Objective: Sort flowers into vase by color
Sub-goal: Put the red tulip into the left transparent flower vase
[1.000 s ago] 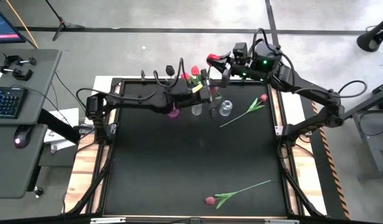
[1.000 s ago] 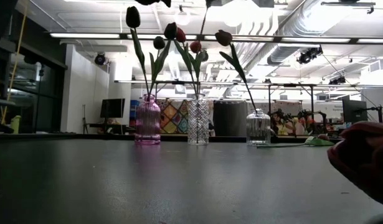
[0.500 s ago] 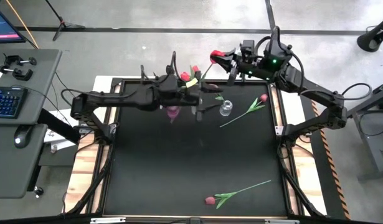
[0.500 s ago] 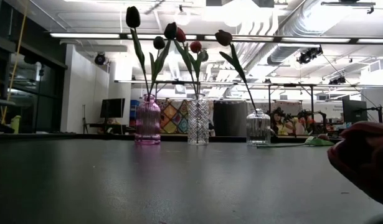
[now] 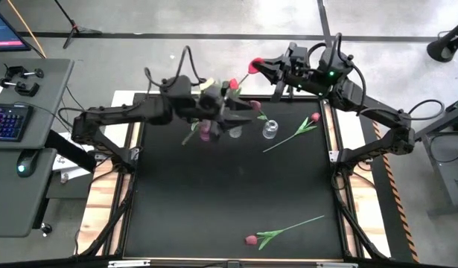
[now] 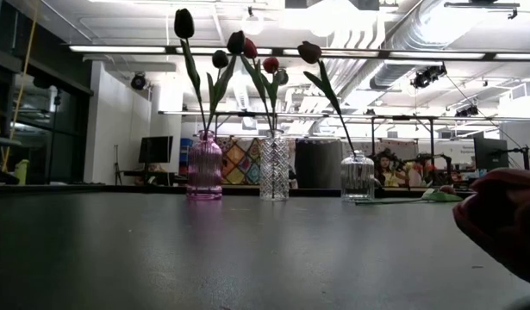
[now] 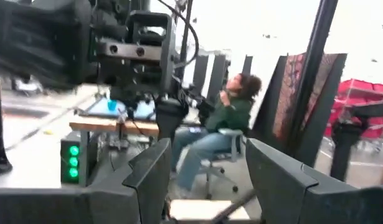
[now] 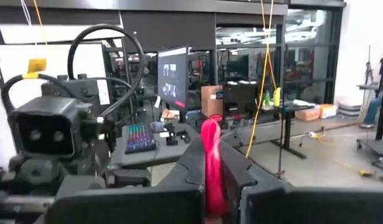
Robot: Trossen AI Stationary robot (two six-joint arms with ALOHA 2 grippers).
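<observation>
Standing in a row near the far edge of the black table top (image 5: 229, 193): a ribbed pink glass vase (image 6: 204, 166), a tall clear cut-glass vase (image 6: 274, 168) just right of it in the low view, and a short clear ribbed glass vase (image 6: 358, 176) further right, each apart from the next.

Contents, low view: pink vase, dark maroon tulips (image 6: 184, 23) on long green stems; tall clear vase, red and dark-headed tulips (image 6: 270, 65); short clear vase, one dark-headed tulip (image 6: 309, 52) leaning left.

Loose stock, high view: one pink-headed tulip (image 5: 313, 118) lying on the table just right of the short clear vase, stem running down-left; one pink-headed tulip (image 5: 251, 240) lying near the table's front edge, well apart from the vases, stem running right.

Right gripper (image 5: 260, 66): raised beyond the table's far edge, above and right of the vase row, jaws clamped on a bright red tulip (image 8: 211, 165); the red head shows at the fingertips in the high view and the red petals stand pinched between the two dark fingers (image 8: 233, 171) in its wrist view.

Left gripper (image 5: 236, 112): over the vase row, above the tall clear vase, jaws half open, nothing between the fingers (image 7: 151, 171) in its wrist view.

Background: a seated person (image 7: 219, 134) in a green top in the room beyond, left wrist view.
</observation>
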